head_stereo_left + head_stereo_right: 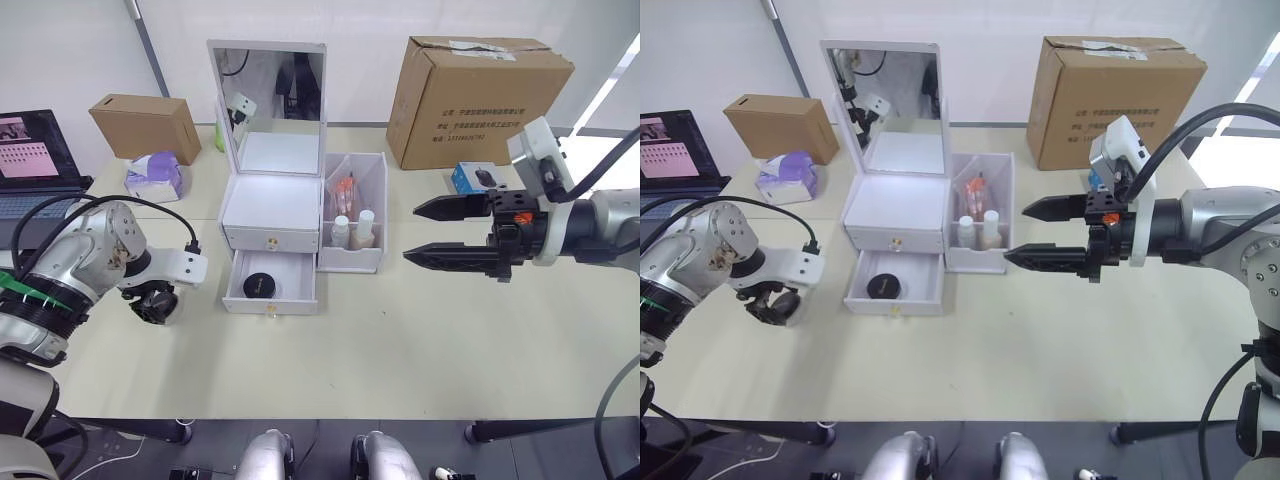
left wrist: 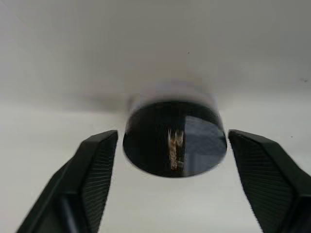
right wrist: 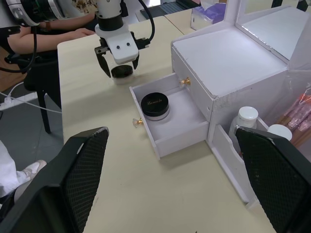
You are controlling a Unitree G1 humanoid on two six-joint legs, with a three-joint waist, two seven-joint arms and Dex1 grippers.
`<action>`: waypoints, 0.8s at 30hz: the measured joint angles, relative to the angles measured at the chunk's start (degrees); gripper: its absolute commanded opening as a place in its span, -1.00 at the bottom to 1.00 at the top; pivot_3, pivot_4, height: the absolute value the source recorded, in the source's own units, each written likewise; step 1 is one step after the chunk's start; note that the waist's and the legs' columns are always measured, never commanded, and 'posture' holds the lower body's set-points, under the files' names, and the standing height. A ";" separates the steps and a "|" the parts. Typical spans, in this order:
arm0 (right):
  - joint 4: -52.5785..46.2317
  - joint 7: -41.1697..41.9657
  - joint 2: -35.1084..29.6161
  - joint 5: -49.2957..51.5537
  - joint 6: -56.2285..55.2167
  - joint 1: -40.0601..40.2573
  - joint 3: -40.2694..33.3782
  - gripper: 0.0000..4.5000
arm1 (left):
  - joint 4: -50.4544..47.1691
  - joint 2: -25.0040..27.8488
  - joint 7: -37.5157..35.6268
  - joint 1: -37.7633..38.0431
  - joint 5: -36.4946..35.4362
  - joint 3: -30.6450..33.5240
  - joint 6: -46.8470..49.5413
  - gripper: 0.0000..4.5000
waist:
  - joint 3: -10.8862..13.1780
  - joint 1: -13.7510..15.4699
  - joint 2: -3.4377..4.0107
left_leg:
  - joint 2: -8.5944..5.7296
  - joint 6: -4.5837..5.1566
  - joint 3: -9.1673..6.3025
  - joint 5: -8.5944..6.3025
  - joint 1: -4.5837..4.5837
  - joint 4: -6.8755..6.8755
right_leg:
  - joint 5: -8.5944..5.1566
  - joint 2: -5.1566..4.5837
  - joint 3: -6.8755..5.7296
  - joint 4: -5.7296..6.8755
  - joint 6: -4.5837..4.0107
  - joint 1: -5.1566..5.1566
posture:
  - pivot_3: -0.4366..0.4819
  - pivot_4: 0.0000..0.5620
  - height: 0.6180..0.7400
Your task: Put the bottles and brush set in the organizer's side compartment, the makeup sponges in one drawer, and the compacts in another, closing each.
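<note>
Compact [image 2: 175, 141] is sitting on the counter [image 1: 400, 340] between the left hand's [image 3: 119, 59] spread fingers, not grasped yet. Another compact [image 1: 261, 286] is already lying in the open lower drawer [image 1: 270, 300]; bottles [image 1: 353, 230] are standing in the side compartment. Right hand [image 1: 445, 232] is hovering released.

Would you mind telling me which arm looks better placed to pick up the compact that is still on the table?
The left. The left gripper hangs open right over the compact on the table, fingers either side. The right gripper is open too, but out past the organizer's side compartment, away from it.
</note>
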 measured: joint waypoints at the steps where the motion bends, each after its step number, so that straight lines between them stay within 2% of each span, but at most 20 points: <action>1: -0.01 0.00 -0.02 0.12 0.00 0.00 0.00 1.00 | 0.00 -0.01 0.00 0.00 0.06 0.26 0.02 0.99 | 0.00 -0.03 0.00 | 0.00 0.00 0.00 0.00 0.00 0.00 | 0.00 0.00 0.00 0.01 0.00 0.00 | -0.05 -0.47 0.85; 4: 0.05 0.21 -0.38 0.14 -0.01 0.02 0.00 1.00 | -0.06 -0.02 -0.06 0.01 -0.30 2.21 1.09 0.99 | 0.00 -0.13 0.00 | -0.01 0.00 0.00 0.00 0.00 0.00 | -0.01 -0.01 0.00 0.02 0.02 0.00 | -0.05 -0.47 0.85; 8: 0.51 1.24 -0.50 -0.08 -0.13 -0.35 0.46 1.00 | 0.93 0.80 1.01 0.28 -4.85 9.68 3.37 0.99 | 0.00 -0.38 0.00 | 0.00 0.00 -0.02 0.00 0.01 0.01 | -0.04 -0.01 0.01 0.03 0.07 0.00 | -0.05 -0.47 0.85; 10: 1.06 1.91 -0.40 -0.45 -0.47 -0.87 1.01 1.00 | 1.81 2.58 1.74 2.75 -8.94 15.24 4.35 0.99 | -0.01 -0.76 0.01 | 0.03 0.00 -0.01 0.00 0.05 -0.02 | -0.06 0.01 0.07 0.05 0.08 -0.03 | -0.05 -0.47 0.85; 14: 2.48 3.61 -0.37 -1.56 -1.22 -2.45 2.00 1.00 | 2.10 3.86 1.83 14.78 -21.02 29.25 4.47 0.99 | -0.03 -1.44 0.05 | -0.02 0.00 0.05 -0.01 0.21 -0.09 | -0.11 -0.08 0.23 0.45 -0.02 -0.13 | -0.05 -0.47 0.85; 19: 4.28 6.17 0.43 -3.21 -2.60 -5.07 4.72 1.00 | 1.68 -1.58 10.76 25.44 -31.82 47.11 0.12 0.99 | -0.03 -1.25 0.05 | -0.03 0.00 0.05 -0.01 0.20 -0.05 | -0.15 -0.23 0.24 0.49 0.04 -0.15 | -0.05 -0.47 0.85; 22: 5.60 7.35 0.87 -4.46 -3.04 -6.52 5.81 1.00 | -0.66 -4.75 15.41 32.69 -35.39 53.97 -1.88 0.99 | -0.05 -1.16 0.08 | -0.04 -0.01 0.08 -0.01 0.24 -0.07 | -0.11 -0.29 0.25 0.48 -0.04 -0.14 | -0.05 -0.47 0.85; 24: 6.40 8.08 1.18 -4.97 -3.10 -7.21 6.17 1.00 | -1.97 -8.12 18.31 36.76 -36.51 55.76 -3.70 0.99 | -0.05 -0.93 0.08 | -0.04 -0.01 0.09 -0.01 0.25 -0.07 | -0.10 -0.30 0.25 0.47 -0.06 -0.12 | -0.05 -0.47 0.85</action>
